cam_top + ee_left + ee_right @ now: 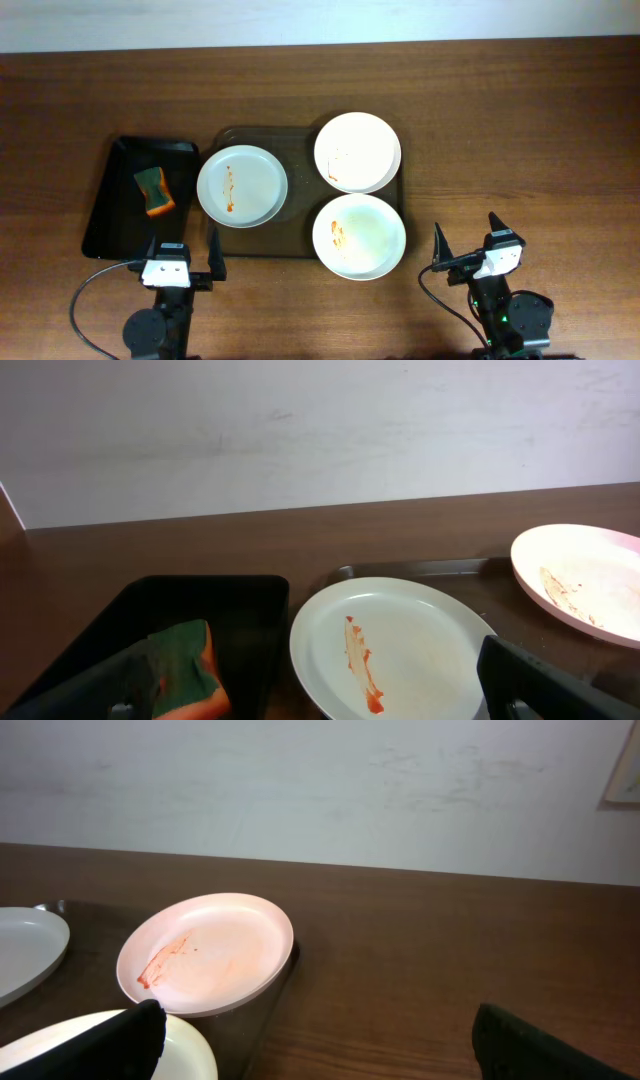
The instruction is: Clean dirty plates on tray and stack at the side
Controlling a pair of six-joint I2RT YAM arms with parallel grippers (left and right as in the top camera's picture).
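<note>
Three white plates with orange-red smears rest on the smoky brown tray (300,245): a left plate (242,186), a far right plate (357,151) and a near right plate (359,236). My left gripper (184,254) is open and empty at the table's front, short of the tray's left part; its view shows the left plate (390,650) and far right plate (585,580). My right gripper (468,240) is open and empty, to the right of the tray; its view shows the far right plate (207,952) and the near plate's edge (190,1050).
A glossy black tray (120,205) lies left of the brown tray and holds a green and orange sponge (153,191), which also shows in the left wrist view (185,670). Bare wooden table (520,150) lies right of the tray.
</note>
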